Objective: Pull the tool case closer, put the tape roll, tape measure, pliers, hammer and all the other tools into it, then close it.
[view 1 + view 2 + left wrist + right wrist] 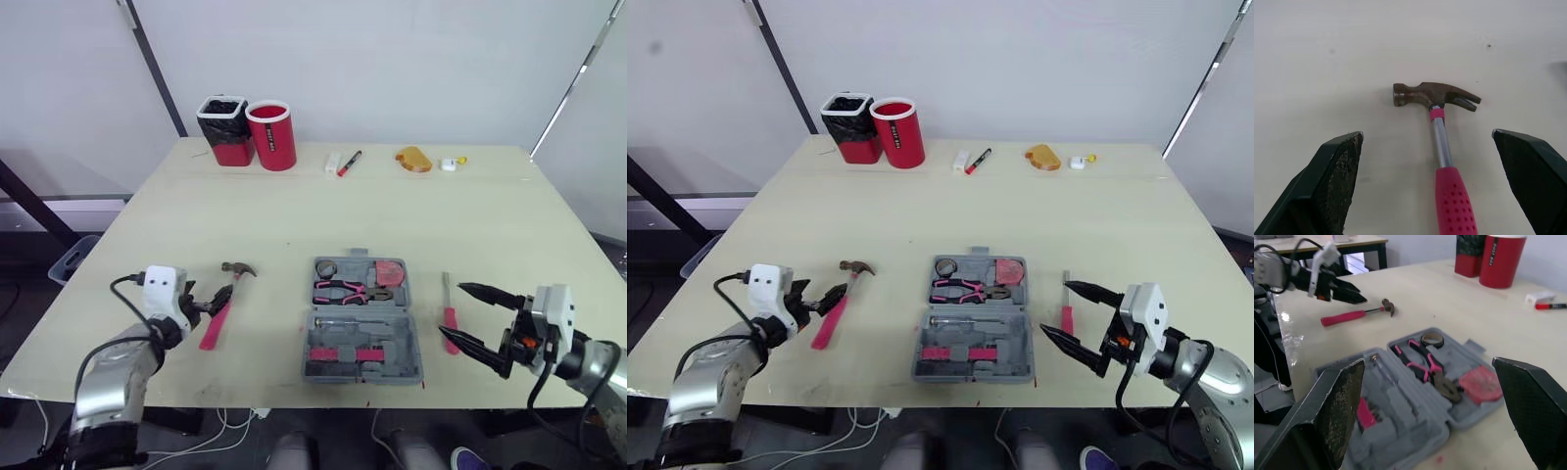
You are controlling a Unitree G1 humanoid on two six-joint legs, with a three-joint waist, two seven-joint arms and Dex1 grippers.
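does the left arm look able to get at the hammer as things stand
Probably yes: the left gripper is open right at the hammer, whose pink handle lies between its fingers on the table, with nothing in the way.

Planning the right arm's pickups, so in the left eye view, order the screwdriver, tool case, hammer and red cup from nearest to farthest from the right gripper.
1. Screwdriver, beside the right gripper, front right.
2. Tool case, open, just to the left.
3. Hammer, beyond the case, front left.
4. Red cup, far back, left of centre.
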